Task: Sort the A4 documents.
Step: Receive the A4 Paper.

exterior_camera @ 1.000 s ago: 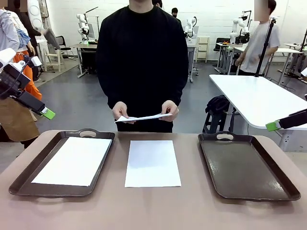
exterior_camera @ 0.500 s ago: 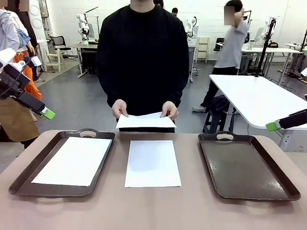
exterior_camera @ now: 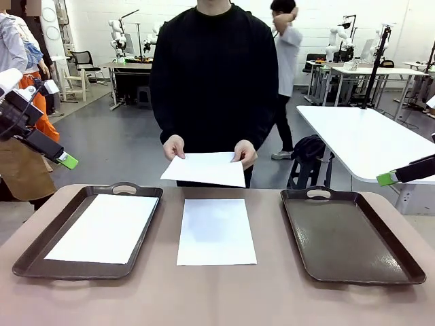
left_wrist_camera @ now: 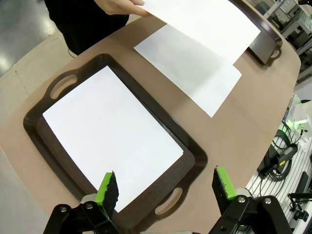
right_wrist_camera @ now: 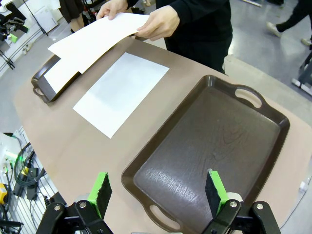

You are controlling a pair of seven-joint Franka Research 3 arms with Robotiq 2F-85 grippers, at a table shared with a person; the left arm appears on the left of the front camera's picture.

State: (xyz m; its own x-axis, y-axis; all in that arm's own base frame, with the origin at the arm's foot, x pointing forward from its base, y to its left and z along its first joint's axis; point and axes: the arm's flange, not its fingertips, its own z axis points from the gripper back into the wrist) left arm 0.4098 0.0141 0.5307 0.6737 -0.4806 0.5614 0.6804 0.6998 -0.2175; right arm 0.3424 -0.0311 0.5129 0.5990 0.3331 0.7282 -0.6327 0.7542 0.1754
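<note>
The left gripper [left_wrist_camera: 165,185] hangs high at the table's left side, fingers spread wide with nothing between them. It looks down on the left tray [exterior_camera: 27,261], and I judge it is parked there to leave the table free for the person.

One sheet [exterior_camera: 105,227] lies flat inside that tray, roughly square to its walls, so it seems already sorted.

On the bare table [exterior_camera: 217,299] between the trays lies a middle sheet [exterior_camera: 216,231]. It is flat, with its long side running away from the robot, and it touches neither tray. Placed there, it is likely waiting for pick-up, within reach of either arm.

Above its far edge the person's hands [exterior_camera: 245,153] hold a third sheet [exterior_camera: 206,168] by its far corners. This sheet tilts down toward the table, clear of the middle sheet, and is probably being offered or about to be laid down.

The right tray [exterior_camera: 346,238] holds no sheet, and its far handle faces the person. It looks like the second sorting place.

The right gripper [right_wrist_camera: 156,190] hangs high at the right side, looking down on that tray's near end. Its fingers are also spread and grip nothing.

Sorting looks barely begun, with two sheets left outside the trays.
</note>
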